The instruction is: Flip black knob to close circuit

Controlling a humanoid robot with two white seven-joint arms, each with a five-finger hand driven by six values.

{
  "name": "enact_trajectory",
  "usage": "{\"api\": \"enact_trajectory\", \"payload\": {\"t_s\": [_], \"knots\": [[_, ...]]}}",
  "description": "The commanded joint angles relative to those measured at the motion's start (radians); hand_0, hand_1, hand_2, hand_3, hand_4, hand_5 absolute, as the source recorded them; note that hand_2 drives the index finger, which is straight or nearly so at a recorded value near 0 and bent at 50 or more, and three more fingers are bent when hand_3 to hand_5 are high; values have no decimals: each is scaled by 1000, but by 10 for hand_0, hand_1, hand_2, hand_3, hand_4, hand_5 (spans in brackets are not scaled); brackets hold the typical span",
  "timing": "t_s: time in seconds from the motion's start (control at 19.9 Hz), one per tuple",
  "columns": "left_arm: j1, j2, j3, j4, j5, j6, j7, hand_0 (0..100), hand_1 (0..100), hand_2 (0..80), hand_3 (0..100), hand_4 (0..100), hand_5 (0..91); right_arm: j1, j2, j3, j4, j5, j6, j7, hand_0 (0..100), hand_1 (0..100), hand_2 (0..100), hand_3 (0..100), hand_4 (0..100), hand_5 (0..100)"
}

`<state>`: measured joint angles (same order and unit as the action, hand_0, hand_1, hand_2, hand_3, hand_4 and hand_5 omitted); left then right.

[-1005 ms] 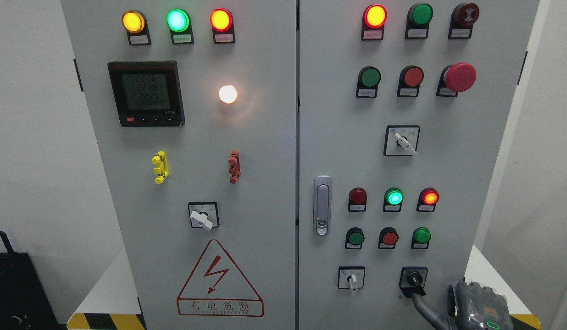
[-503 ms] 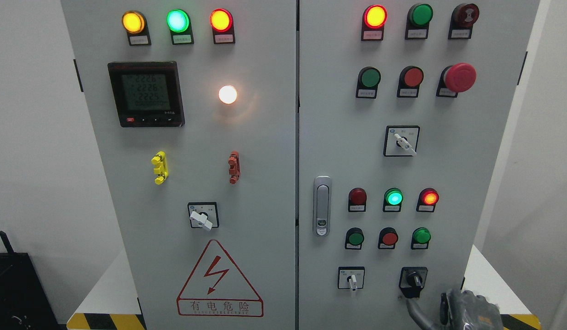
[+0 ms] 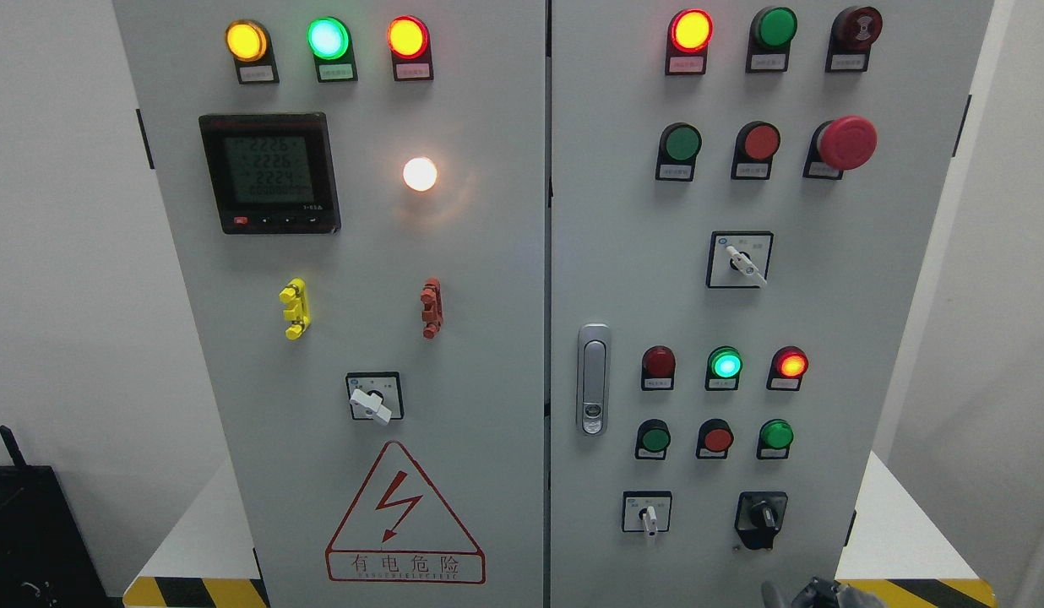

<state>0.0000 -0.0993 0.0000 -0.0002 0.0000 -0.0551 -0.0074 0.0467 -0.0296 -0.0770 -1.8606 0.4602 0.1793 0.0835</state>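
Across the middle of the frame, a grey cabinet [image 3: 488,253] with two doors is filling the view, its lamps glowing. At the lower right of the right door, the black knob [image 3: 762,513] is sitting free, with nothing touching it. Below it, at the bottom edge, the right hand [image 3: 813,593] is barely showing; whether its fingers are spread or curled cannot be told.

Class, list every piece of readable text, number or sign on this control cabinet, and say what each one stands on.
"有电危险": under the lightning bolt in the red warning triangle, left door.
"2226", "2226", "2224": top three rows on the digital meter; its fourth row and small brand mark are too blurred.
Fine print beneath the warning characters: unreadable.
White tags under the lamps and buttons, e.g.: too small.
Selector switch plates, e.g.: markings too small.
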Motion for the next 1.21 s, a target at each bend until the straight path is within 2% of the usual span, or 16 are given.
{"api": "enact_trajectory", "payload": {"t_s": [0.0, 0.05, 0.1, 0.15, 0.2, 0.3, 0.45, 0.65, 0.9, 1.01, 1.16], "knots": [[34, 1, 11, -34, 8, 0, 0, 0, 0, 0, 51, 29, 0, 166, 50, -162, -174, -523, -124, 122, 0, 0, 330, 435, 393, 286], [34, 0, 11, -34, 8, 0, 0, 0, 0, 0, 51, 29, 0, 206, 48, -190, -175, -581, -145, 180, 0, 0, 237, 303, 240, 112], [34, 0, 11, -34, 8, 0, 0, 0, 0, 0, 50, 29, 0, 231, 50, -201, -177, -609, -153, 227, 0, 0, 166, 217, 155, 19], [34, 0, 11, -34, 8, 0, 0, 0, 0, 0, 50, 29, 0, 270, 54, -213, -189, -633, -170, 272, 0, 0, 140, 183, 130, 0], [34, 0, 11, -34, 8, 0, 0, 0, 0, 0, 49, 29, 0, 306, 57, -222, -193, -659, -197, 297, 0, 0, 76, 112, 90, 0], [34, 1, 11, -34, 8, 0, 0, 0, 0, 0, 47, 28, 0, 367, 74, -221, -192, -731, -271, 337, 0, 0, 16, 65, 68, 0], [34, 1, 11, -34, 8, 0, 0, 0, 0, 0, 47, 28, 0, 400, 74, -222, -189, -765, -311, 363, 0, 0, 0, 42, 47, 0], [34, 0, 11, -34, 8, 0, 0, 0, 0, 0, 48, 28, 0, 400, 74, -224, -186, -769, -311, 366, 0, 0, 0, 40, 39, 0], [34, 1, 11, -34, 8, 0, 0, 0, 0, 0, 48, 28, 0, 410, 74, -199, -184, -769, -311, 372, 0, 0, 0, 44, 43, 0], [34, 0, 11, -34, 8, 0, 0, 0, 0, 0, 48, 28, 0, 410, 76, -195, -181, -769, -308, 409, 0, 0, 0, 48, 48, 0], [34, 1, 11, -34, 8, 0, 0, 0, 0, 0, 48, 29, 0, 410, 76, -198, -170, -769, -308, 412, 0, 0, 0, 50, 48, 0]]}}
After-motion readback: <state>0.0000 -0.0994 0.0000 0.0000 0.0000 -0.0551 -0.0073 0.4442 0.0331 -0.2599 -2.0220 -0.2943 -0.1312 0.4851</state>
